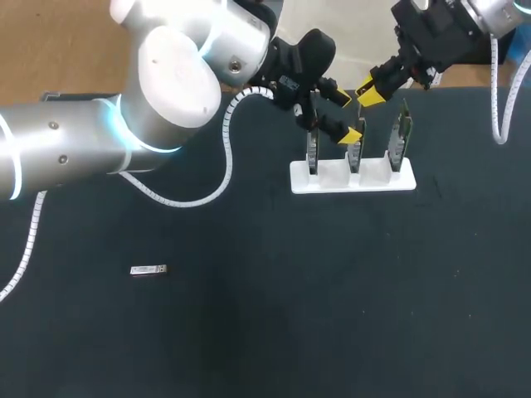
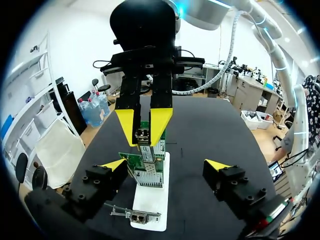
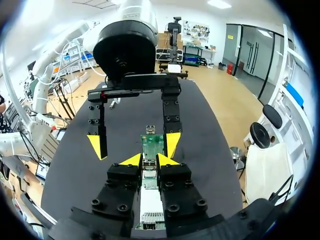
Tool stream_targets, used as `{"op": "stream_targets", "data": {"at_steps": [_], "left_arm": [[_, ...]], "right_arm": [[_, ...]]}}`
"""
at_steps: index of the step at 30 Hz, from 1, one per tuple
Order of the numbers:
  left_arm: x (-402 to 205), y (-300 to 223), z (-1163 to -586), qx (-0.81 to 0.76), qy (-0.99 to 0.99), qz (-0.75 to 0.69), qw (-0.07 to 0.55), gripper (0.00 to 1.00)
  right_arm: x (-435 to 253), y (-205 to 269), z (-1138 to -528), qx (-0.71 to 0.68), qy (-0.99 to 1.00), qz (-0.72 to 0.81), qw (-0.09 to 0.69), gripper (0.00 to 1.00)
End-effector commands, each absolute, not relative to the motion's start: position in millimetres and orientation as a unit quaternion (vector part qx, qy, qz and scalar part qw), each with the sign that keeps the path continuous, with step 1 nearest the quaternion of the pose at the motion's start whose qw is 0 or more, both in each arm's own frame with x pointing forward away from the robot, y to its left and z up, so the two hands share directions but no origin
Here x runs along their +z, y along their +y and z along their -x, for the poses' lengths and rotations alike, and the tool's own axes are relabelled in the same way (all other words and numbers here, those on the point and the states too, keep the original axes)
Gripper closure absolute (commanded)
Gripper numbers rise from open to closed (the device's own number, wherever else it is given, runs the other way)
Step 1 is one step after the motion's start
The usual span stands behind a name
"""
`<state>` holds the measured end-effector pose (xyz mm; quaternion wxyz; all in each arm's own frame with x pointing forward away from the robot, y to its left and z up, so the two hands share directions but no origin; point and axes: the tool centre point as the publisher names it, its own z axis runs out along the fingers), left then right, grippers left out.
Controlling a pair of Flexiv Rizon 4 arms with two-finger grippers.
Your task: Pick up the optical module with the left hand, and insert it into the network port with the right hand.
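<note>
One small silver metal optical module point(image 1: 148, 270). Three upright green circuit-board network cards point(image 1: 312, 157) point(image 1: 355, 157) point(image 1: 401, 137). One white plastic slotted stand point(image 1: 353, 184). Two black grippers: left gripper point(image 1: 346, 116), right gripper point(image 1: 371, 91). One black table point(image 1: 332, 315).

Left end effector point(image 2: 165, 167) gapes wide; right end effector point(image 3: 150, 159) seems pinched nearly closed.

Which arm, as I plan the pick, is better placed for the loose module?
Left, likely: left pincer is open, module lies on that side; right pincer is shut by a card.
</note>
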<state>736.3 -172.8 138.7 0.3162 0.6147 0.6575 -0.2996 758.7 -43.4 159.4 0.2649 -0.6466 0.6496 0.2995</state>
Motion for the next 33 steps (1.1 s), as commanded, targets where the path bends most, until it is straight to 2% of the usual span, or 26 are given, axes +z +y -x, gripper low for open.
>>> {"op": "stream_targets", "data": {"at_steps": [1,29,30,32,33], "left_arm": [[139.4,-174.1,-737.5,-0.299,0.659,-0.615,0.314,0.0],[139.4,-174.1,-737.5,-0.299,0.659,-0.615,0.314,0.0],[139.4,-174.1,-737.5,-0.299,0.659,-0.615,0.314,0.0],[139.4,-174.1,-737.5,-0.299,0.659,-0.615,0.314,0.0],[139.4,-174.1,-737.5,-0.299,0.659,-0.615,0.314,0.0]], "right_arm": [[158.1,-43.5,-761.0,0.303,0.65,0.645,0.265,0.0],[193.9,-48.6,-763.8,0.322,0.623,0.644,0.306,0.0],[194.6,-47.8,-764.3,0.321,0.622,0.644,0.308,0.48],[194.9,-46.3,-765.4,0.317,0.625,0.642,0.309,1.0],[195.4,-45.3,-765.4,0.319,0.624,0.643,0.31,1.0]]}}
